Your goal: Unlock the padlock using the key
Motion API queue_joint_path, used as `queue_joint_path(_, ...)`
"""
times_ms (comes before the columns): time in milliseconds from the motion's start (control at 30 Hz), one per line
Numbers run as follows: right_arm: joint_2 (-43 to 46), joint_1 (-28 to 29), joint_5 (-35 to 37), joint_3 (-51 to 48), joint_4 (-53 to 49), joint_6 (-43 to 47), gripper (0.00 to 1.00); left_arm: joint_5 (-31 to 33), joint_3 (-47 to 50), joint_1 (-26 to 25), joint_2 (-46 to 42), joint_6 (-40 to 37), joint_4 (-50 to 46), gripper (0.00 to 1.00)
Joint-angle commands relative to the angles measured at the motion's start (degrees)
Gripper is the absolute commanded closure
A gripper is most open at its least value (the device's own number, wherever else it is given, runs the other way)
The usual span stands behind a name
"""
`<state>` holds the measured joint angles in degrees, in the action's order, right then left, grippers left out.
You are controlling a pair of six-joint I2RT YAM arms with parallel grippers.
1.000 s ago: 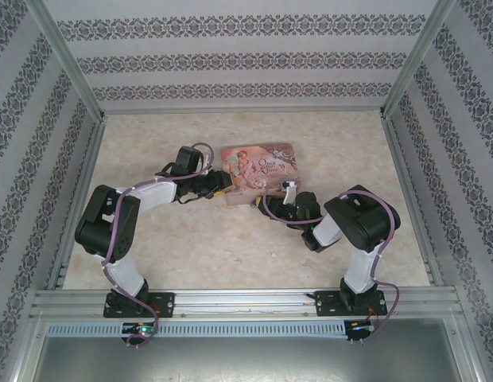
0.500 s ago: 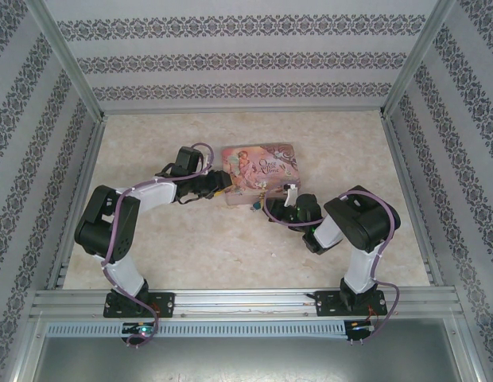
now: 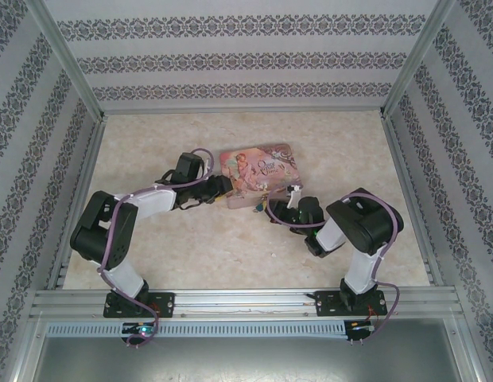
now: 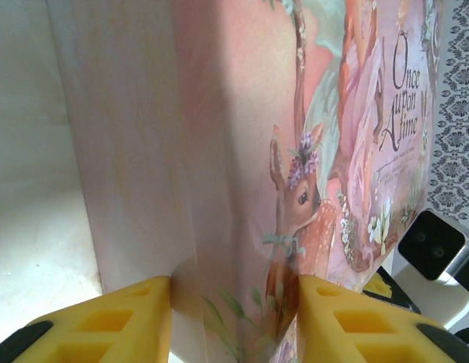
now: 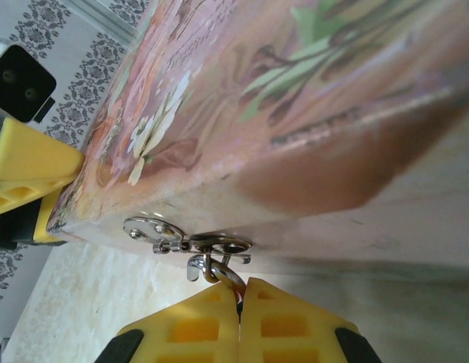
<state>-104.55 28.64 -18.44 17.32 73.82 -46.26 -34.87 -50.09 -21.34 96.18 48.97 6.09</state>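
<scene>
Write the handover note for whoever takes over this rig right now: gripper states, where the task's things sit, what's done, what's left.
Left gripper: shut on the pink tin at its left end, steadying it on the table.
Right gripper: shut at the tin's hasp, pinching the padlock, whose thin silver shackle hooks through the hasp.
Key: hidden by the fingers; cannot tell whether it is inserted.
Done: tin steadied, padlock reached.
Left: shackle sits through the hasp, so unlocking is not confirmed.
</scene>
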Motion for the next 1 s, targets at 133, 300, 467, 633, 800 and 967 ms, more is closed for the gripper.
queue_joint_path(133, 3.83, -0.42, 4.07, -1.4, 5.54, -5.3, 1.0, 0.71, 4.69, -3.34, -1.29, 2.13, -2.24, 0.58)
queue_joint_path(300, 4.91, -1.13, 5.08, -2.56, 5.54, -7.61, 1.0, 1.39, 6.69, -3.96, -2.39, 3.1, -1.5, 0.58)
queue_joint_path(467, 6.02, -2.09, 5.43, -3.17, 5.54, -9.77, 1.0, 1.65, 7.87, -4.23, -3.02, 3.46, -1.54, 0.58)
queue_joint_path(633, 6.81, -3.21, 5.56, -3.56, 5.54, -11.95, 1.0, 1.83, 8.91, -4.42, -3.37, 3.85, -1.09, 0.58)
queue_joint_path(800, 6.65, -3.77, 4.86, -2.95, 5.54, -13.29, 1.0, 1.81, 9.65, -4.71, -3.54, 4.12, -0.57, 0.58)
queue_joint_path(967, 5.79, -3.77, 4.21, -1.92, 5.54, -14.03, 1.0, 1.87, 10.11, -4.8, -3.92, 4.47, -0.11, 0.58)
